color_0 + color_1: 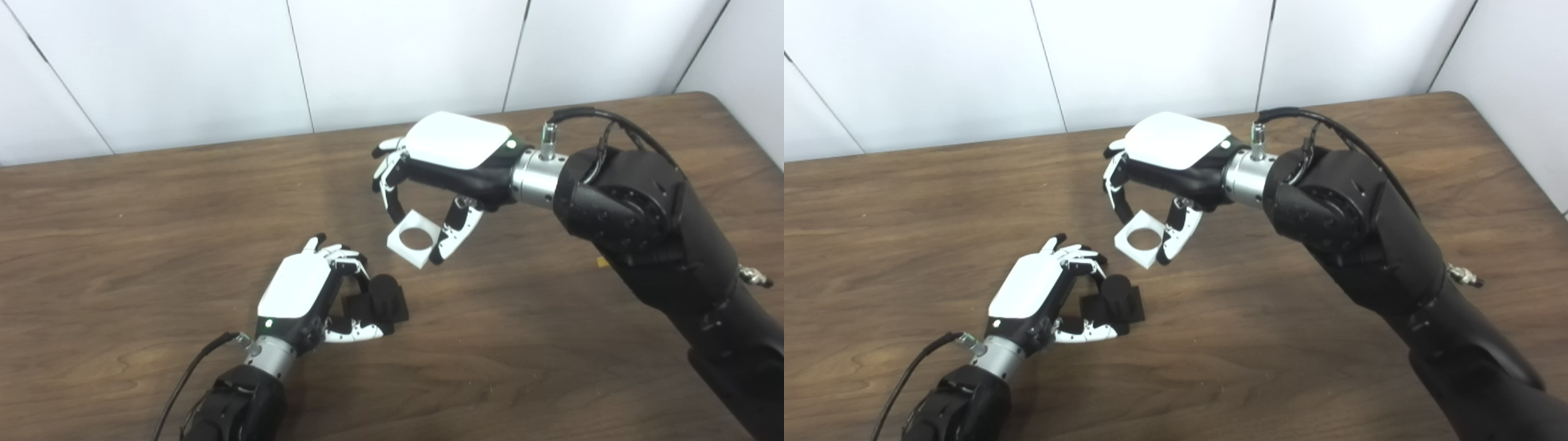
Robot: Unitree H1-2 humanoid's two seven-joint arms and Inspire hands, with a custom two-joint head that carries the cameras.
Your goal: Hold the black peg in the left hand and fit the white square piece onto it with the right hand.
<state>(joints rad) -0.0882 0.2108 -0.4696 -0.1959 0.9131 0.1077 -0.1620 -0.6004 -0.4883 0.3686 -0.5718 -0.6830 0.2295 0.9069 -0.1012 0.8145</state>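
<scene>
White square piece [416, 239] with round hole, pinched by right hand [447, 162] fingers, left hand [306, 294] clutching black peg [380, 300]

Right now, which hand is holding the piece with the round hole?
The right hand, pinching the white square piece above the table; the left hand grips the black peg.

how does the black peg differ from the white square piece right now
The black peg is dark and blocky with a rounded stub on top; the white square piece is a pale flat square with a round hole through it. The peg sits low by the table in the left hand; the white piece is held higher, tilted, in the right hand. They do not touch. Both are gripped between fingers and thumb.
</scene>
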